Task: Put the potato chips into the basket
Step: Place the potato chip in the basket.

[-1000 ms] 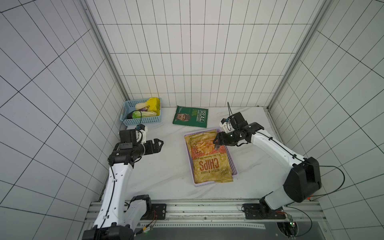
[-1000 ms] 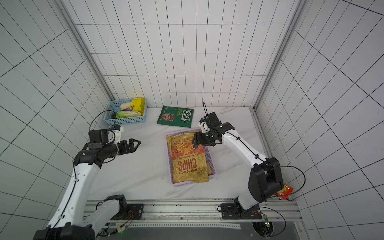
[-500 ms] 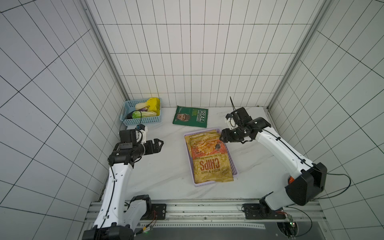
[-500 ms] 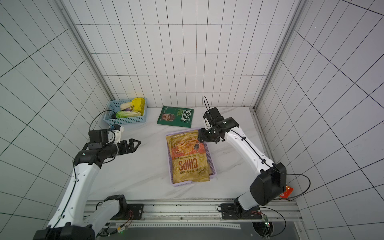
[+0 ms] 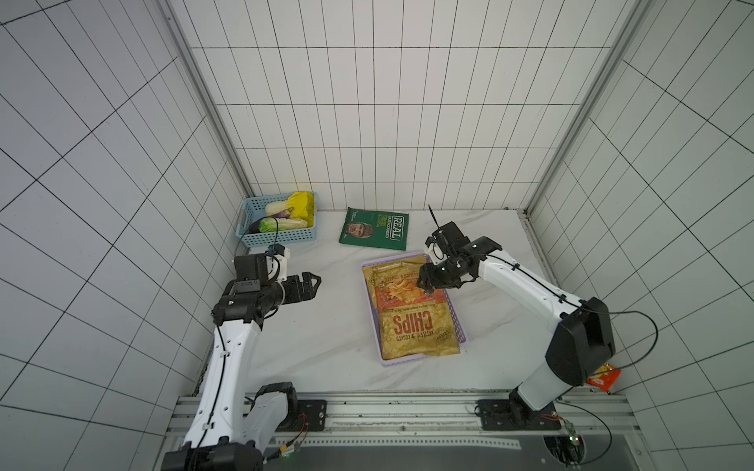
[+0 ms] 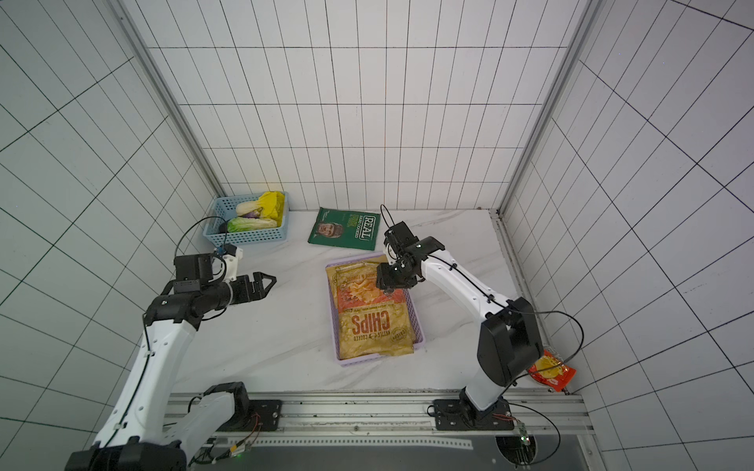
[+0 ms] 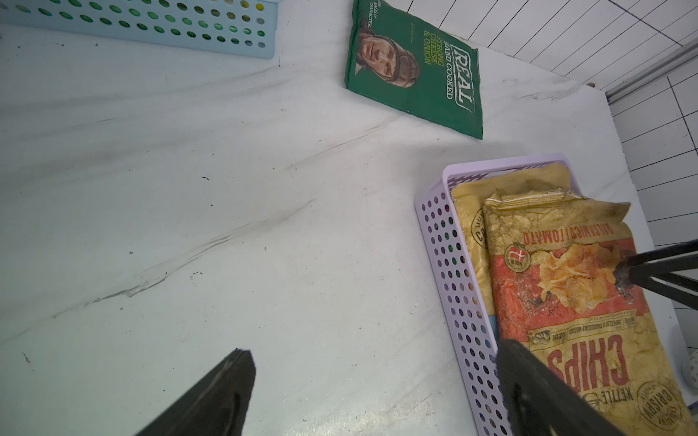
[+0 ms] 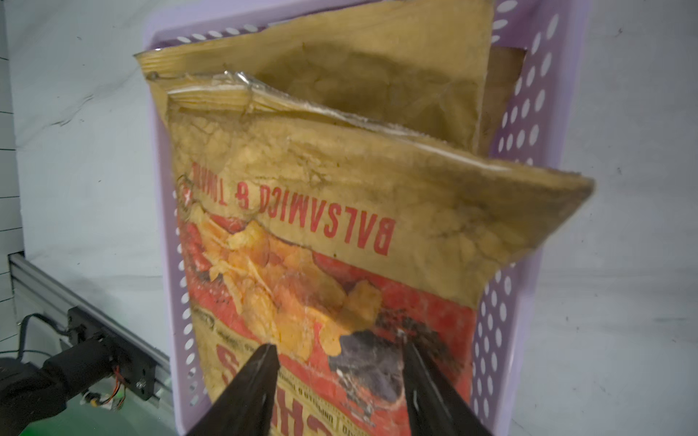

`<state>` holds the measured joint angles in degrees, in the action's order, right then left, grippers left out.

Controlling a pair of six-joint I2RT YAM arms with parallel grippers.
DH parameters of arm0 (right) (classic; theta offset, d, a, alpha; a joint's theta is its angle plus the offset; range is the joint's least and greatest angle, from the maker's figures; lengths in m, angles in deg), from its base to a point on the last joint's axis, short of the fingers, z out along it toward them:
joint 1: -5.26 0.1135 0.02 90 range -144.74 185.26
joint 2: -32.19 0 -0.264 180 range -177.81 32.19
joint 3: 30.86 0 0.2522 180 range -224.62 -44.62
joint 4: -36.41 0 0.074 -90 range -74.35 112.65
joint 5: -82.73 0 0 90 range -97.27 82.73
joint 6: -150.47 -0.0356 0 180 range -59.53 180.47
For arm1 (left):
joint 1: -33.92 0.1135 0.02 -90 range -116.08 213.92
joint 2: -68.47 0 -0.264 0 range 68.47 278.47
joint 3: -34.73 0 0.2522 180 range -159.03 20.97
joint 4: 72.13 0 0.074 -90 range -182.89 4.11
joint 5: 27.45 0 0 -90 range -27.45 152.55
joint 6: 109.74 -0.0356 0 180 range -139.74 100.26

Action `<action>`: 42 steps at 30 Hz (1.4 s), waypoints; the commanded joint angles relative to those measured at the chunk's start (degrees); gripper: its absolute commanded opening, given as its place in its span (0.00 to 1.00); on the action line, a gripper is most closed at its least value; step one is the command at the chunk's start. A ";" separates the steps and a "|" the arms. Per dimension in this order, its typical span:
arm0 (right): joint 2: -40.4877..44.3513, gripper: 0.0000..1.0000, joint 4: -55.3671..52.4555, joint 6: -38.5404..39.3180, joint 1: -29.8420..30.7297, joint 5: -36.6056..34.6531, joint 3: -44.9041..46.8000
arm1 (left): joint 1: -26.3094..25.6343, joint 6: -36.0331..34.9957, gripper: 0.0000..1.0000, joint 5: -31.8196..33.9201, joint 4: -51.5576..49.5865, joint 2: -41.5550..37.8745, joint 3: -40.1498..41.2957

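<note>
Lying lengthwise in basket [image 7: 453, 271] (CHIPS bag [image 5: 412, 322])

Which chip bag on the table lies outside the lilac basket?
The dark green REAL bag, flat on the table between the basket and the back wall; the tan CHIPS bags are stacked inside it.

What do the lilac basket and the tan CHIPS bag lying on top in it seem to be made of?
Lilac basket: probably moulded plastic, smooth with a slight sheen; its walls have even rows of holes.
Tan CHIPS bag: matte, paper-like outside, heavily creased; a silvery lining shows at its top seam, so likely a foil-lined laminate.
</note>
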<state>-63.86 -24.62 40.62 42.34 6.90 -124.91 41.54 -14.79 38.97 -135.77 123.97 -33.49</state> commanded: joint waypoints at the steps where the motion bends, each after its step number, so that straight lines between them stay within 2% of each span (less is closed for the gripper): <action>1: -5.43 0.57 2.13 1.47 -0.42 -3.09 -2.94 | 0.21 -0.47 0.98 -0.07 1.84 -0.21 0.40; 5: -12.14 0.57 2.86 3.07 0.09 -1.48 -8.23 | 0.21 -0.47 0.98 0.00 1.81 -0.30 0.40; 12: -14.37 0.58 4.90 5.16 1.33 0.84 -11.05 | 0.21 -0.49 0.98 -0.10 1.82 -0.22 0.40; 16: -10.22 0.58 4.07 4.91 1.34 0.39 -9.05 | 0.21 -0.56 0.98 -0.10 1.86 -0.35 0.40; 24: 6.42 0.55 -0.03 0.27 3.67 1.23 0.48 | 0.21 -0.54 0.98 -0.19 1.87 -0.48 0.40; 27: 12.07 0.49 -1.98 -0.98 6.45 0.52 5.21 | 0.22 -0.47 0.98 -0.25 1.89 -0.57 0.40; 30: 16.71 0.36 -3.61 -2.82 8.56 -0.98 10.59 | 0.21 -0.52 0.98 -0.18 1.81 -0.58 0.40; 31: 18.21 0.27 -3.87 -3.57 8.99 -1.20 12.48 | 0.21 -0.49 0.98 -0.24 1.88 -0.57 0.40; 34: 21.44 0.20 -3.81 -5.59 10.17 -1.52 17.25 | 0.22 -0.47 0.98 -0.09 1.90 -0.57 0.40; 39: 20.06 0.03 -1.09 -6.62 10.91 -2.23 22.46 | 0.21 -0.47 0.98 -0.25 1.93 -0.49 0.40; 42: 16.26 0.01 0.46 -6.46 11.33 -2.85 23.11 | 0.21 -0.56 0.98 -0.18 1.90 -0.56 0.40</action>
<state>-45.06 -26.17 35.06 52.77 5.59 -103.80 41.54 -14.79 38.95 -135.36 123.99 -33.43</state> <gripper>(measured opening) 0.042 0.978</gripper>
